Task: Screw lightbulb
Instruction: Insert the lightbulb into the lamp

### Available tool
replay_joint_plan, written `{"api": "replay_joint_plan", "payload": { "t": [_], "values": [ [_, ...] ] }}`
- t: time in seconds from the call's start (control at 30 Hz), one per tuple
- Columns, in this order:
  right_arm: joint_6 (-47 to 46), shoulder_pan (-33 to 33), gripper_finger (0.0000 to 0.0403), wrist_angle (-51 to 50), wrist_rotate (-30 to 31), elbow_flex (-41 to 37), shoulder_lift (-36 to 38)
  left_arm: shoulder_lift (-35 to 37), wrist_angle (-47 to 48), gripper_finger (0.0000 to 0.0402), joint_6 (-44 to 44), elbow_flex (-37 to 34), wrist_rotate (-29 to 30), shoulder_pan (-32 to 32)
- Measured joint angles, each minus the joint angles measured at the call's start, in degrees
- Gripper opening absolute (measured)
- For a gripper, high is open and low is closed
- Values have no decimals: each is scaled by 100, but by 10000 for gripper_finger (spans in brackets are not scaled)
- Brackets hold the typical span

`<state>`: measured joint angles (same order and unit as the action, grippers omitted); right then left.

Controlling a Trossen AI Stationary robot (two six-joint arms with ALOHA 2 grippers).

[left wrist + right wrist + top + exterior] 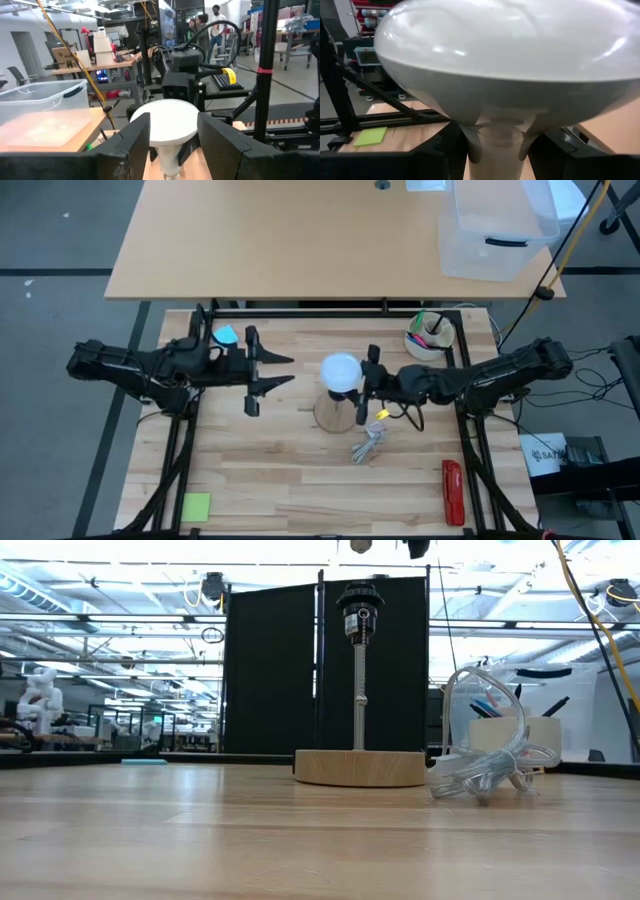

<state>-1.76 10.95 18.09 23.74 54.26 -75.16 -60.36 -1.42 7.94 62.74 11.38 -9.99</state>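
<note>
The lightbulb (pixel 340 369), white with a round globe, hangs upright over the lamp's round wooden disc (pixel 328 416), with my right gripper (pixel 357 386) shut on it from the table's right. In the low view the disc (pixel 360 768) carries a thin stem topped by a black socket (pixel 360 612). The bulb itself is almost wholly above that picture. My left gripper (pixel 292 370) stands open and level left of the bulb, apart from it. In the left wrist view the globe (pixel 165 121) shows beyond its two fingers. My right gripper pinches the bulb's tapering neck (pixel 497 136), just under the globe, between its two fingers (pixel 447 150). The fingers come in level from the table's right side. The bulb is lifted clear, upright, globe up and screw base down, above the socket.
A coiled clear cable (pixel 369 443) lies near the disc. A white cup of pens (pixel 429 336) stands at the far right, a red object (pixel 452 491) at the near right, a green note (pixel 196 505) at the near left, and a blue piece (pixel 226 335) beside the left arm.
</note>
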Motion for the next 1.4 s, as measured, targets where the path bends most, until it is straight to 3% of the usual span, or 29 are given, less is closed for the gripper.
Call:
{"api": "replay_joint_plan", "payload": {
  "t": [0.93, 1.2, 1.4],
  "values": [
    [-274, -150, 160, -332, 186, -19, -214, 184, -3, 170, 53, 0, 140, -248],
    [-99, -107, 160, 1543, 197, -1010, -165, 195, 59, 170, 59, 1, 142, -248],
    [-93, -115, 160, 1647, 164, -1244, -177, 195, 58, 170, 108, 1, 146, -248]
  ]
}}
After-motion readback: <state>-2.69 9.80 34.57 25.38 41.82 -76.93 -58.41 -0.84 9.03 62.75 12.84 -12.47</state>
